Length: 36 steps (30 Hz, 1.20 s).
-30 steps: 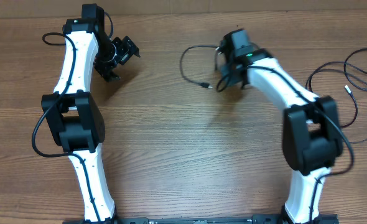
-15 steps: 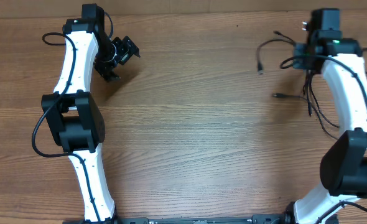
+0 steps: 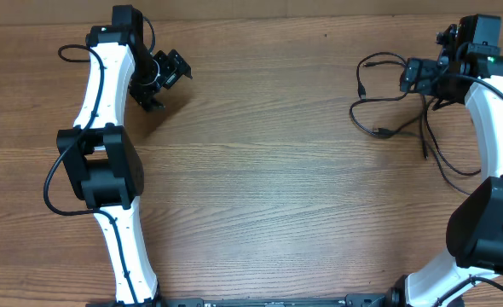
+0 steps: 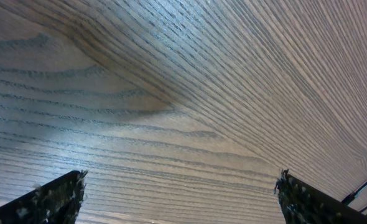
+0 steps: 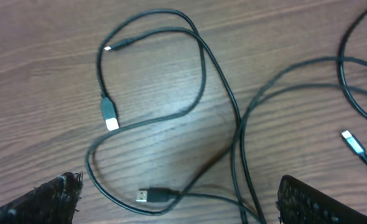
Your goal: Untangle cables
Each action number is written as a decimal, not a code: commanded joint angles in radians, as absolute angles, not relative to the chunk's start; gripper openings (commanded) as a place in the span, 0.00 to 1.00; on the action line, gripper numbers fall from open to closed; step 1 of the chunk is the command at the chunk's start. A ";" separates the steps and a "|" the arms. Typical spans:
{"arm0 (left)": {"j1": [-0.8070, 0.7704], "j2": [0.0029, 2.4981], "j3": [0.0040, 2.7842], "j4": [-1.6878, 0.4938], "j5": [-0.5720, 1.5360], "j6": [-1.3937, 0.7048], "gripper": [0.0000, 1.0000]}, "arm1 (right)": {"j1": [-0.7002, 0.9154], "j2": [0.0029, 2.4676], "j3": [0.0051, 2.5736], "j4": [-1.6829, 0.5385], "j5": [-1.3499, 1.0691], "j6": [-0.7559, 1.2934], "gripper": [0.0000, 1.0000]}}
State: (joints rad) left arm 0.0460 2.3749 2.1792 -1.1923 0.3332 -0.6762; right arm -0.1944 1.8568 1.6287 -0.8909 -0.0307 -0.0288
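Since a second ago the right arm [image 3: 493, 115] has swung from the middle of the table [image 3: 260, 188] out to its far right corner, carrying a cord along. The right gripper [image 3: 412, 77] has let go, and its jaws now stand wide apart with nothing between them. The left arm [image 3: 98, 85] has not shifted.

From overhead, the cables [image 3: 383, 131] lie in loose, overlapping loops near the far right corner of the table. They sit just beside the right gripper, and some strands run on under the arm toward the right edge. The left gripper [image 3: 162, 77] hangs near the far left corner, well apart from the cables, its jaws spread and empty.

The left wrist view shows only bare wood grain between the two fingers [image 4: 53, 199], which sit wide apart at the bottom of the frame. A couple of thin dark lines cross the lower right corner; they may be the arm's own wiring, but they are too small to tell.

In the right wrist view the fingers [image 5: 46, 199] are also spread wide, and the cables [image 5: 203, 68] lie flat on the table ahead of them, untouched. One cord curls into a loop, and at its left side a small plug [image 5: 112, 46] and a silver-tipped flat plug [image 5: 111, 116] lie near each other. A third plug [image 5: 151, 195] rests close to the gap between the fingertips. Several strands cross near the middle and curve off to the right, where another silver tip [image 5: 353, 142] lies on the wood.
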 commanded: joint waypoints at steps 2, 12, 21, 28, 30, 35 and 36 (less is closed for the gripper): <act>0.045 2.368 2.173 -1.193 0.330 -0.654 1.00 | -0.186 1.854 1.637 -0.857 -0.059 -0.022 1.00; 0.045 2.368 2.173 -1.193 0.330 -0.654 1.00 | -0.186 1.854 1.637 -0.824 -0.058 -0.022 1.00; 0.045 2.368 2.173 -1.193 0.330 -0.654 0.99 | -0.186 1.854 1.637 -0.824 -0.058 -0.022 1.00; 0.045 2.368 2.173 -1.192 0.332 -0.654 1.00 | -0.186 1.854 1.637 -0.824 -0.058 -0.022 1.00; 0.045 2.368 2.173 -1.192 0.333 -0.654 0.99 | -0.186 1.854 1.637 -0.824 -0.058 -0.022 1.00; 0.052 2.363 2.177 -1.220 0.481 -0.531 1.00 | -0.186 1.854 1.637 -0.824 -0.058 -0.022 1.00; 0.056 2.359 2.181 -1.211 0.577 -0.455 1.00 | -0.186 1.854 1.637 -0.824 -0.058 -0.022 1.00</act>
